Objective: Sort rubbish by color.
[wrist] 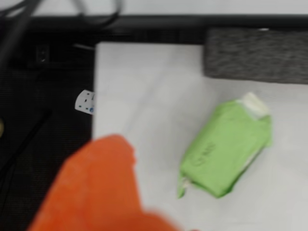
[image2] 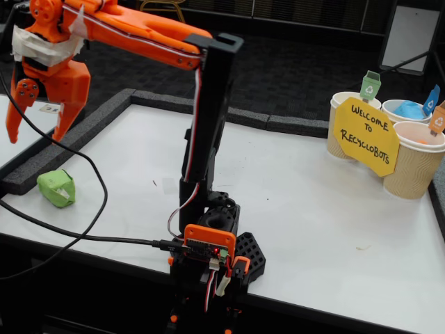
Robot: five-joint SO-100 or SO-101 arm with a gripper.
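The green wad [image2: 55, 188] lies on the white table [image2: 299, 195] near its left edge, beside the grey foam border. My orange gripper [image2: 36, 136] hangs open in the air above and slightly behind it, nothing between its fingers. In the wrist view the green wad [wrist: 226, 149] sits right of centre, and one blurred orange finger [wrist: 96, 187] fills the lower left, apart from it. A light blue wad [image2: 410, 109] rests inside the middle cup at the far right. Something pale orange [image2: 421, 136] shows in the nearest cup; what it is I cannot tell.
Three beige cups [image2: 410, 174] with coloured flags and a yellow sign [image2: 365, 136] stand at the right. Grey foam border [image2: 90, 125] lines the table's left and back. The arm's base [image2: 208, 243] stands front centre, with a black cable [image2: 83, 229] running left.
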